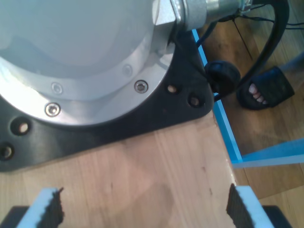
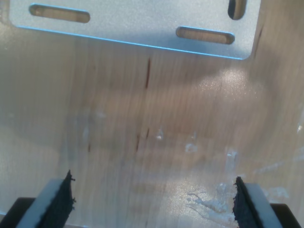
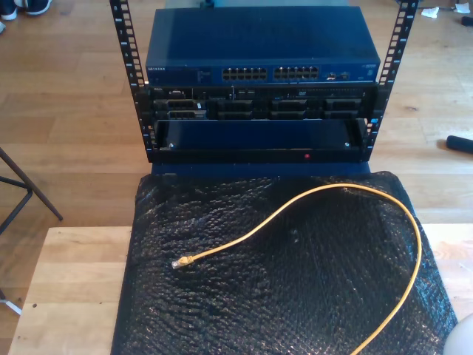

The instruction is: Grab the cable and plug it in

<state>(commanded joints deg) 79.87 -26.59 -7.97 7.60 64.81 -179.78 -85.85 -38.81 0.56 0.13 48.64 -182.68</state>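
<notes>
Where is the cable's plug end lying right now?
In the exterior view, the plug lies on the black bubbled mat, toward the view's left, in front of the rack; the cable arcs away toward the view's right.

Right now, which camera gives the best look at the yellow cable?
The exterior view: the cable lies whole on the black mat, plug towards that view's left. Both wrist views look at bare wood instead.

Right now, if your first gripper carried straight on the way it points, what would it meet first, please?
Most likely the bare wooden tabletop between the open jaws of my first gripper, then the black base plate under the arm's silver base; depth is unclear.
</notes>
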